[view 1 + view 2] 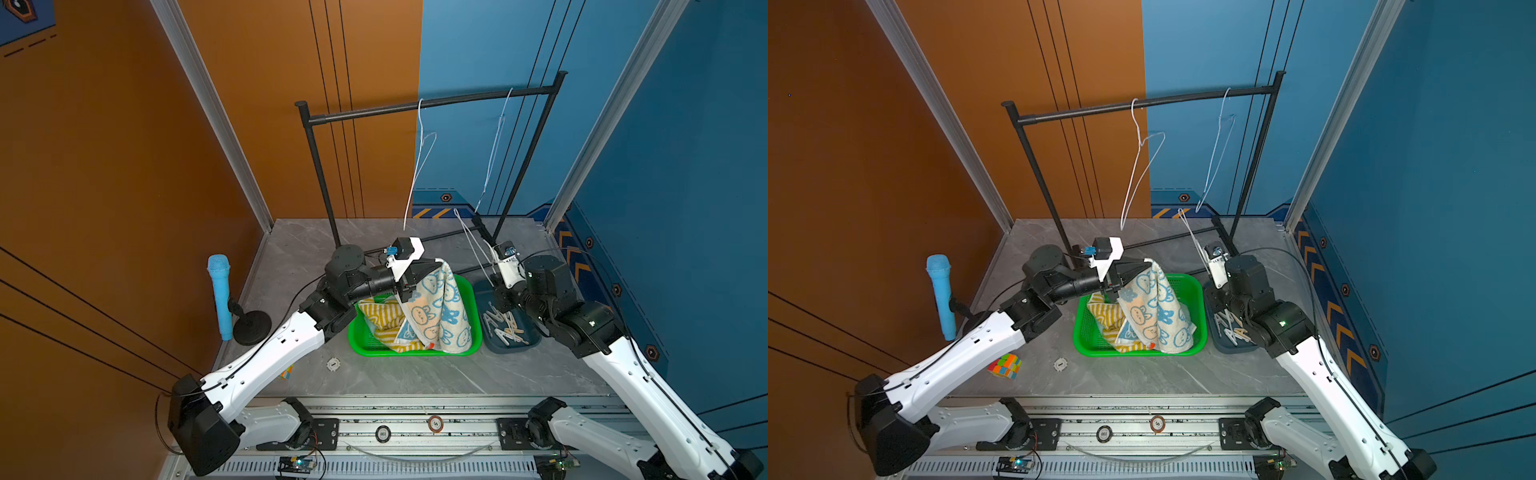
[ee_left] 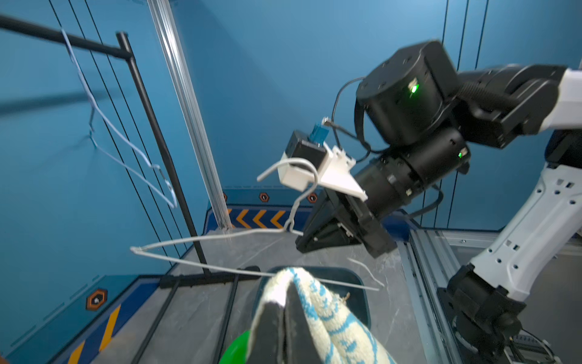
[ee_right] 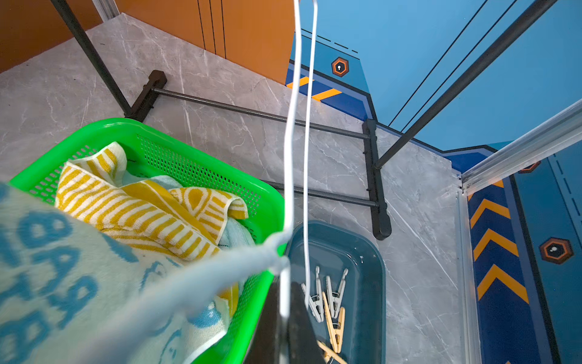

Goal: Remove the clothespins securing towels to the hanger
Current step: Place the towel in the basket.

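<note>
Where the green basket (image 1: 415, 354) sits mid-table, the left gripper (image 1: 436, 264) is clamped on the top fold of the cream bunny-print towel (image 1: 440, 316). It holds the towel up, with the lower end draping into the basket. The yellow-striped towel (image 1: 376, 316) and the pale blue-green towel (image 3: 234, 230) lie crumpled inside. Just right of the basket, the right gripper (image 2: 302, 242) is closed on a white wire hanger (image 3: 287, 189) above the dark blue tray (image 1: 513, 351), where the clothespins (image 1: 505, 328) lie loose. Two more white hangers (image 1: 419, 166) hang from the black rack (image 1: 436, 101) at the far side.
</note>
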Available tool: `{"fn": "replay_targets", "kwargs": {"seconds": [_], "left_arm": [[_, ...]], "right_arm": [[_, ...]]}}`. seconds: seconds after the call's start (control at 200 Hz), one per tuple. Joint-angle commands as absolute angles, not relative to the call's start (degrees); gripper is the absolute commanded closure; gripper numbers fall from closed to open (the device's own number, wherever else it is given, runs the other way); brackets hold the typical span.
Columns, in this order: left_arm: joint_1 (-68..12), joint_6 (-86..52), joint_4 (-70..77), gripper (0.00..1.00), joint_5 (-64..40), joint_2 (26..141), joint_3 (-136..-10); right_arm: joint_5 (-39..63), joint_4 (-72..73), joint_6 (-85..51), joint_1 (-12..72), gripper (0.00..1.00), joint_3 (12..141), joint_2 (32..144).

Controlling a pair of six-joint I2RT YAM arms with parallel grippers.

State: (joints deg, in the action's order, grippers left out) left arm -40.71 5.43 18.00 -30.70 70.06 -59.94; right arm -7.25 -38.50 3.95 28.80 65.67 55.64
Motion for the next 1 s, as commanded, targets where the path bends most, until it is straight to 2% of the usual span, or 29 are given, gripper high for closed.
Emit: {"fn": "replay_targets", "kwargs": {"seconds": [0.0,0.46,0.771,0.991], "left_arm": [[-41.14,3.50,21.04,1.00,-25.66,67.54,-54.20],[-38.42,-4.09,16.96,1.00,-5.30,56.52,-31.71],[-35.87,-13.82,14.80,1.00,-2.25,56.91,-23.50],[-35.08,-15.88,16.18,1.00,-3.78,58.20,-22.50]], "right_arm": [[-6.18,-37.03,2.11,28.48,1.00,64.78,55.99],[-4.67,-35.25,0.73,28.43,1.00,63.91,56.75],[-4.05,-34.57,-0.14,28.65,1.00,63.21,57.48],[-3.05,-33.75,-0.87,28.83,1.00,63.02,58.16]]}}
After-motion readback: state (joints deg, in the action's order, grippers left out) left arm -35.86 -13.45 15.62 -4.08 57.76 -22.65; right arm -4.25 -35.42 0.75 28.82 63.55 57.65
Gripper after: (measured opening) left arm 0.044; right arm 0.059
